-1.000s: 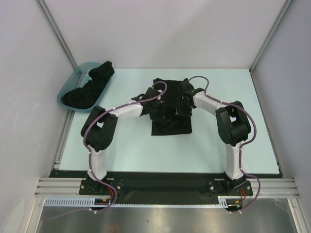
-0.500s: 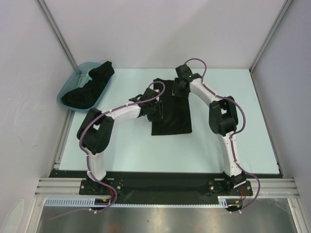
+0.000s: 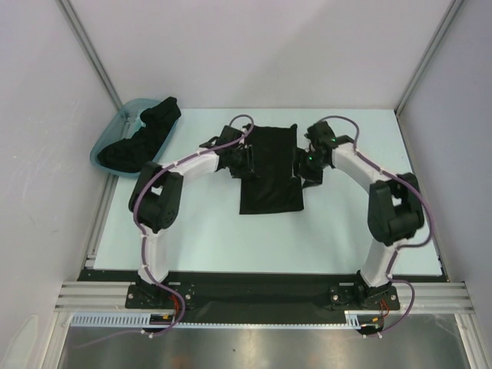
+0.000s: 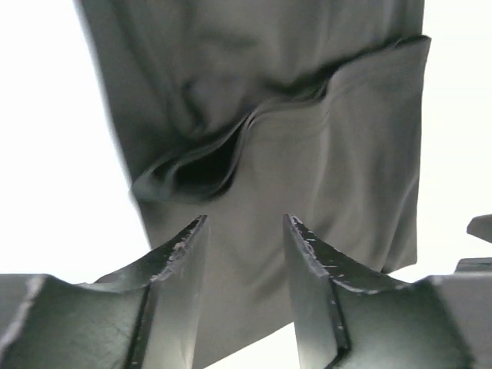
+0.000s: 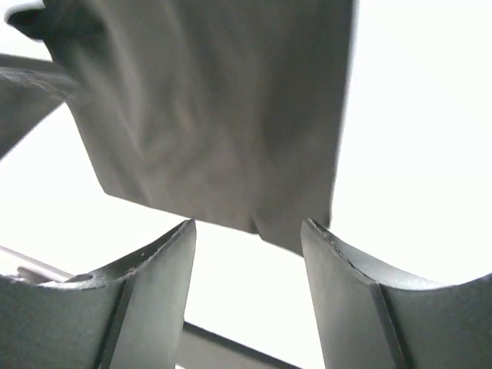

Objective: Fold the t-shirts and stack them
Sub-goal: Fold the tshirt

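Progress partial: one t-shirt (image 3: 269,181) appears folded; other t-shirts (image 3: 142,137) sit bundled in teal tub (image 3: 106,137). Left gripper (image 4: 244,223) and right gripper (image 5: 247,224) gape, empty.

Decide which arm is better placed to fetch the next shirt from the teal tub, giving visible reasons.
Probably left: the left gripper hangs by the folded t-shirt on the side facing the tub; the right gripper is across it.
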You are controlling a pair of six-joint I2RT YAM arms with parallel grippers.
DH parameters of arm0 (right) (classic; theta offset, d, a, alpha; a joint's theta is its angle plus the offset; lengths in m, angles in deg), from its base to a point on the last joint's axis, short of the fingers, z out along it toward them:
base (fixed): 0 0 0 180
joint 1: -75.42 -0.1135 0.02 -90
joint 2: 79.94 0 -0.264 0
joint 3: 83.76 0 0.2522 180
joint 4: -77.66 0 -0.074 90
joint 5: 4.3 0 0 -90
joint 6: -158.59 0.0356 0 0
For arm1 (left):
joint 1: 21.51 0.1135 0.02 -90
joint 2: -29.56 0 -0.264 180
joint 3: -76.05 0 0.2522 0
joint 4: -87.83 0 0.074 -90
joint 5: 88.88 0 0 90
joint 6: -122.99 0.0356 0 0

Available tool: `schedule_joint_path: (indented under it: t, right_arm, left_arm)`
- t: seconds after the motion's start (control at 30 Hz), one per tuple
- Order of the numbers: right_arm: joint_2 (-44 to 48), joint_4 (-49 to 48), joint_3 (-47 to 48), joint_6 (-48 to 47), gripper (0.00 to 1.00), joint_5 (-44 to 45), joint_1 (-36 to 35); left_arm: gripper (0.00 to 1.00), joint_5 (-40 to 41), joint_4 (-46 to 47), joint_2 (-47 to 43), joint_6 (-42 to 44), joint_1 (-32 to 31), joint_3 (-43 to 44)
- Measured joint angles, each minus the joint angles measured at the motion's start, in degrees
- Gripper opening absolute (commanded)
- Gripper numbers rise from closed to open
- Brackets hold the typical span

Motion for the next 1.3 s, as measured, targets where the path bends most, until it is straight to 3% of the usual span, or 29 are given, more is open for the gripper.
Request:
schedule_joint_path:
  t: [0.13, 0.23, 0.4, 0.57, 1.3]
  right_arm:
    - [7.89, -0.26, -10.34, -0.96, 0.65, -4.81, 3.54]
    - [9.57, -1.27, -15.45, -1.77, 0.66, -7.85, 5.44]
    - [9.62, -5.84, -23.87, -1.75, 0.65, -13.6, 6.32]
    - [9.49, -10.58, -28.09, -0.83, 0.63, -17.51, 8.2]
    - [5.57, -20.02, -30.03, 2.82, 0.49, -23.58, 10.36]
  left_arm:
    - [0.57, -0.07, -0.52, -7.08, 1.36, 0.87, -7.41]
    - [0.75, -0.55, -1.29, -17.31, 1.14, 0.5, -16.46]
    - [0.78, -3.45, -0.35, -27.63, -0.83, 0.46, -27.8]
    - [0.78, -7.1, 2.51, -24.83, -4.02, 0.52, -32.74]
    - [0.63, -8.96, 6.4, -17.51, -12.57, 0.83, -31.43]
